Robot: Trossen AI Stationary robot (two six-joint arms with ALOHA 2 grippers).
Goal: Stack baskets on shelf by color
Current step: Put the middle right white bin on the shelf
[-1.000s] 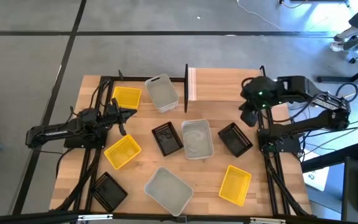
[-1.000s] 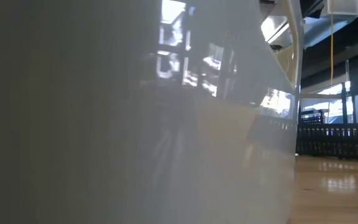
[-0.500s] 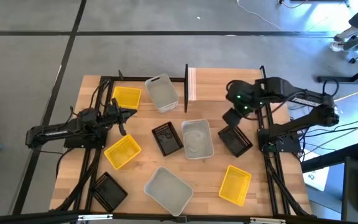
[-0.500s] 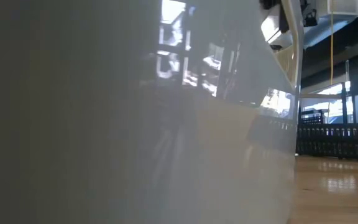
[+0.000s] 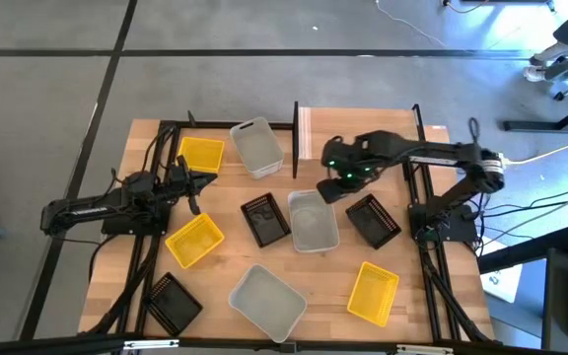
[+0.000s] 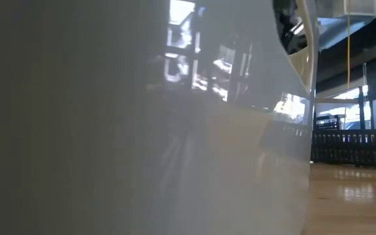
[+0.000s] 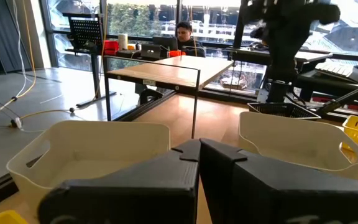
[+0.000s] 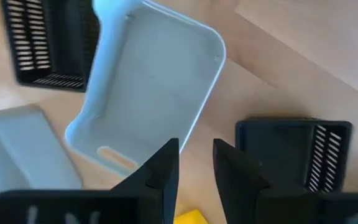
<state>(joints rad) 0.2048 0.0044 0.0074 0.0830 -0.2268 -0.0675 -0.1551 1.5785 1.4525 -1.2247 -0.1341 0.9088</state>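
Observation:
Nine baskets lie on the table below the high camera. The yellow ones (image 5: 201, 154) (image 5: 194, 240) (image 5: 373, 292), the black slatted ones (image 5: 265, 219) (image 5: 373, 220) (image 5: 173, 302) and the translucent ones (image 5: 257, 146) (image 5: 314, 219) (image 5: 266, 301) all rest on their bottoms. The shelf (image 5: 358, 133) stands at the far edge between thin black posts. My right gripper (image 5: 329, 188) (image 8: 196, 168) hangs open above the far right corner of the middle translucent basket (image 8: 148, 87), touching nothing. My left gripper (image 5: 191, 183) (image 7: 199, 163) waits shut at the table's left.
Black frame rails (image 5: 152, 197) (image 5: 432, 266) run along the table's left and right sides. The nearest translucent basket's wall (image 6: 142, 130) fills most of the low view. A person (image 7: 184, 34) sits at a desk in the room beyond the table.
My right gripper has swung from the shelf's right end toward the table's left edge and a little toward its near edge, arriving over the middle translucent basket. No basket has moved.

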